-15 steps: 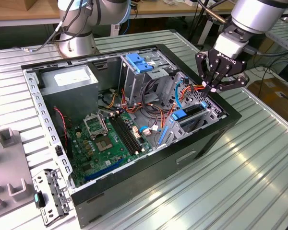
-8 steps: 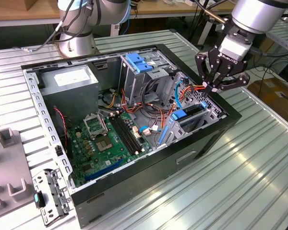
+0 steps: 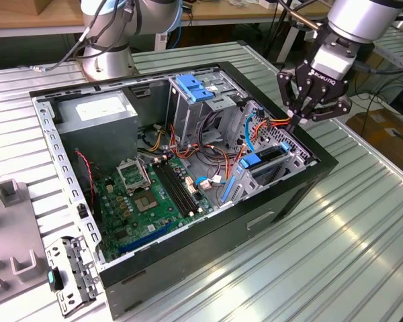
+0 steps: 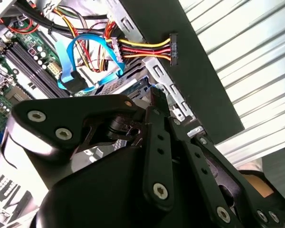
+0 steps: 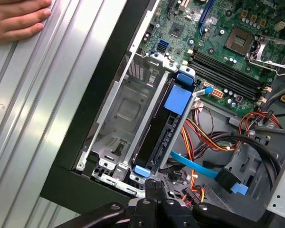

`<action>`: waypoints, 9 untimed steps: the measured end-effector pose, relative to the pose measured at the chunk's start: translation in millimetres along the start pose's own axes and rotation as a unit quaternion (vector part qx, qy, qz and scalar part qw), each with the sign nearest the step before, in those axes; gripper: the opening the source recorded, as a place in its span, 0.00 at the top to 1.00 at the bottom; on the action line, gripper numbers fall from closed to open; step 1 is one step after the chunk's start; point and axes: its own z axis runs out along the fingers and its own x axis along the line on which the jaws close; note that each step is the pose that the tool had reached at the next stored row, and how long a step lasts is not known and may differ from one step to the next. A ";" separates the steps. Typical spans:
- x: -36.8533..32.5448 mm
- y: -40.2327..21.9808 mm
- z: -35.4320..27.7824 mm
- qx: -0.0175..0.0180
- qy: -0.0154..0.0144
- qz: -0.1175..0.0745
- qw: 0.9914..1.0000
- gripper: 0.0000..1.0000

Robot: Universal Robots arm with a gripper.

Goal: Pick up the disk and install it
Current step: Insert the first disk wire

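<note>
Disk (image 5: 159, 135) seated in drive cage (image 5: 118, 109), pincer (image 3: 297, 123) pressed together beside it, ribbed metal table (image 3: 336, 221)

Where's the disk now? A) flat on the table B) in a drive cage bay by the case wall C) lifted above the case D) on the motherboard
B: in the first wrist view the disk sits on edge in the drive cage, the tool at one end of it.
</note>
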 end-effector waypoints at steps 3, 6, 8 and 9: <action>0.0 -1.2 -0.3 0.000 0.000 -0.002 1.000 0.89; -0.1 -1.3 -3.3 0.000 0.000 -0.011 1.000 0.89; -0.6 -1.6 -5.0 -0.001 0.000 -0.016 1.000 0.89; -0.8 -1.8 -4.9 -0.001 0.000 -0.017 1.000 0.89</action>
